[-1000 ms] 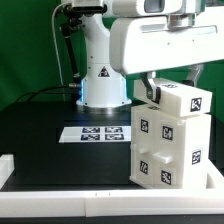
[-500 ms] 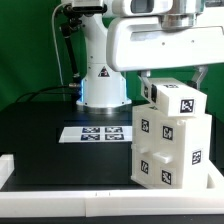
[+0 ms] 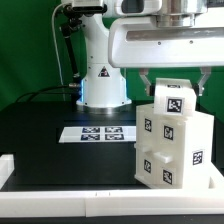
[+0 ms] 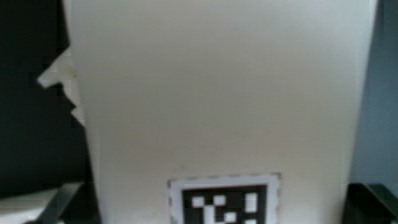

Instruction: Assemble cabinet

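Green curtain behind, black table (image 3: 40, 125) below, and toward the exterior view's right of that table stands the cabinet body (image 3: 170, 155), tall and white, just beside the marker board (image 3: 100, 133) and behind the low white rail (image 3: 60, 192). Your claw (image 3: 175, 88) hangs right above the body, with its dark fingers (image 3: 147, 84) set against either side of the top piece (image 3: 172, 100), so I judge it closed on that piece. The wrist view is filled by the same white surface, with one tag (image 4: 222, 205) at its edge. The piece seems to sit on the body nearly level, though you cannot tell from here whether it is fully seated. To do this well, hold the piece level on the body, twist it round to screw it on, and release only once no gap shows along the joint. Mind that the body does not slide toward the rail under the twist.
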`<state>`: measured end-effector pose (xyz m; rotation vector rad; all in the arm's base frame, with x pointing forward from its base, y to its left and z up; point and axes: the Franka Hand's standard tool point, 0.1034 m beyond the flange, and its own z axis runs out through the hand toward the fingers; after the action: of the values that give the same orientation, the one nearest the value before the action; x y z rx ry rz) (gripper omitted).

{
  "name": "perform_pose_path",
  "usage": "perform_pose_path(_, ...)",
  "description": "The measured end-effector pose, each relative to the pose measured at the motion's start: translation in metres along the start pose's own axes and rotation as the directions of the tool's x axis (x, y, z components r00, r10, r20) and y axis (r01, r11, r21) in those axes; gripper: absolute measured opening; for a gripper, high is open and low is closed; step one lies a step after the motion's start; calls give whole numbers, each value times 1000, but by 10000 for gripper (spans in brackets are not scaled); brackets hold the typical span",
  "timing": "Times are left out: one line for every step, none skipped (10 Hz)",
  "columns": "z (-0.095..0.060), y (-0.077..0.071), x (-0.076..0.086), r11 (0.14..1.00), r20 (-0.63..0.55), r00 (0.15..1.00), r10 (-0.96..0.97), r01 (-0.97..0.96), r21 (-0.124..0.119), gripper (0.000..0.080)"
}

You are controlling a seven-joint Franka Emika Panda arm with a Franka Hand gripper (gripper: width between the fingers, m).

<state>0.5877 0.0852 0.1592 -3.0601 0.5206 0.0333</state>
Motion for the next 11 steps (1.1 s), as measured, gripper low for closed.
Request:
perform_pose_path(0, -2, 0, 996, -7, 996, 85, -85, 3, 560)
perform_pose_path(0, -6, -1, 989, -11, 989, 147, -147, 6, 560)
perform_pose_path(0, -9, -2, 976, -13, 976, 217, -217, 8, 560)
perform_pose_path(0, -11, -3, 962, -15, 962, 274, -273, 11, 560)
perform_pose_path(0, -13, -3, 946, -13, 946, 324, -324, 14, 560)
perform_pose_path(1, -14, -4, 921, -6, 921, 390, -390, 20, 560)
perform_pose_path(1, -15, -4, 891, -3, 891, 453, -453, 21, 560)
perform_pose_path(1, -16, -5, 866, 0, 867, 499, -499, 23, 560)
perform_pose_path(1, -17, -5, 845, 7, 845, 534, -534, 27, 560)
perform_pose_path(1, -19, -7, 770, 13, 771, 637, -637, 29, 560)
perform_pose_path(1, -23, -10, 715, 15, 715, 699, -699, 29, 560)
